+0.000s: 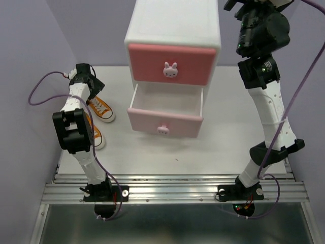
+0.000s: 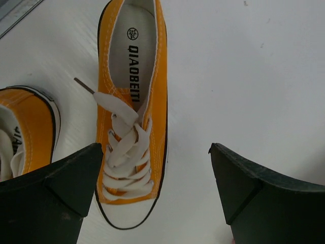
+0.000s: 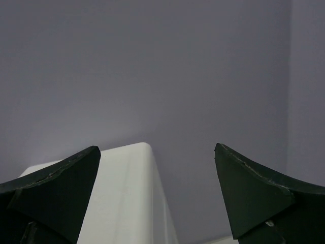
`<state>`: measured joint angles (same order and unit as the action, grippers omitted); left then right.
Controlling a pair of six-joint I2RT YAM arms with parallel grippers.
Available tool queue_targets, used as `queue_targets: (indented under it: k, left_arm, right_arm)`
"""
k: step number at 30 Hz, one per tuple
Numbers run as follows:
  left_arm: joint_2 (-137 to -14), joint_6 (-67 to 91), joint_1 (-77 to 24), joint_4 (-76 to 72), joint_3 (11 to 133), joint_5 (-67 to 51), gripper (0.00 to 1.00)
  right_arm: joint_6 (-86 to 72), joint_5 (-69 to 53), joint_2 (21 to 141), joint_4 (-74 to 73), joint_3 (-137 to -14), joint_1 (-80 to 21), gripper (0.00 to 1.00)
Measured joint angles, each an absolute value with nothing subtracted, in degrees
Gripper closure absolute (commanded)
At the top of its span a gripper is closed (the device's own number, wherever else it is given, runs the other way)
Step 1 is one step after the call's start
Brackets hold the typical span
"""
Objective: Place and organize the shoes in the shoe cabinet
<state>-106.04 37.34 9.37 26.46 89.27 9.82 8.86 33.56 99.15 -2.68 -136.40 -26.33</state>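
The white shoe cabinet [image 1: 172, 25] stands at the back middle of the table. Its deeper pink upper drawer [image 1: 171, 63] is shut, and its pale pink lower drawer [image 1: 165, 121] is pulled out, with no shoe showing inside. Two orange shoes lie at the left: one [image 1: 101, 108] under my left gripper, one [image 1: 96, 136] partly hidden by the left arm. My left gripper [image 2: 156, 152] is open above the toe of the farther orange shoe; the other one [image 2: 25, 127] lies beside it. My right gripper [image 3: 156, 150] is open and empty, raised by the cabinet's top corner [image 3: 122, 193]. The black shoes are out of view.
Purple walls close in the table on the left, back and right. A metal rail [image 1: 172, 190] runs along the near edge by the arm bases. The pulled-out drawer juts toward the middle of the table.
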Motion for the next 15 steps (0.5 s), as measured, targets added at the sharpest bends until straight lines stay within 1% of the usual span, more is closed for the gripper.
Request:
queue_targets:
  k: [3, 4, 7, 8, 9, 11, 12, 14, 15]
  left_arm:
    - [-111.09, 36.99, 9.37, 25.89, 90.56, 9.98, 0.01]
    - [-111.92, 36.93, 9.39, 25.78, 90.72, 10.09, 0.01]
    - [-114.26, 36.75, 9.45, 25.54, 91.00, 10.41, 0.04]
    - [-114.67, 36.64, 9.47, 25.50, 91.09, 10.55, 0.07]
    - [-115.09, 36.51, 9.50, 25.50, 91.22, 10.61, 0.12]
    - [-115.81, 36.34, 9.50, 25.52, 91.55, 11.14, 0.25]
    - [-116.29, 36.21, 9.50, 25.52, 91.77, 11.42, 0.43]
    - [-116.97, 35.59, 9.52, 25.71, 92.07, 12.23, 0.58]
    - [-117.23, 35.70, 9.63, 25.82, 92.27, 12.40, 0.63]
  right_arm:
    - [11.68, 37.98, 94.30, -0.49, -132.22, -25.43, 0.00]
    - [12.67, 39.94, 91.64, 0.14, -128.68, -24.95, 0.00]
    - [13.69, 43.86, 86.35, 1.23, -119.63, -23.31, 0.00]
    - [13.52, 44.97, 84.79, 1.37, -116.09, -22.48, 0.00]
    - [13.13, 45.65, 83.77, 1.37, -113.30, -22.02, 0.00]
    - [10.63, 46.17, 81.89, -0.12, -106.96, -21.04, 0.00]
    - [9.15, 46.28, 81.47, -1.78, -104.12, -20.64, 0.00]
    - [7.14, 46.06, 81.49, -4.82, -101.38, -20.32, 0.00]
    - [6.11, 45.89, 81.54, -6.70, -100.44, -20.34, 0.00]
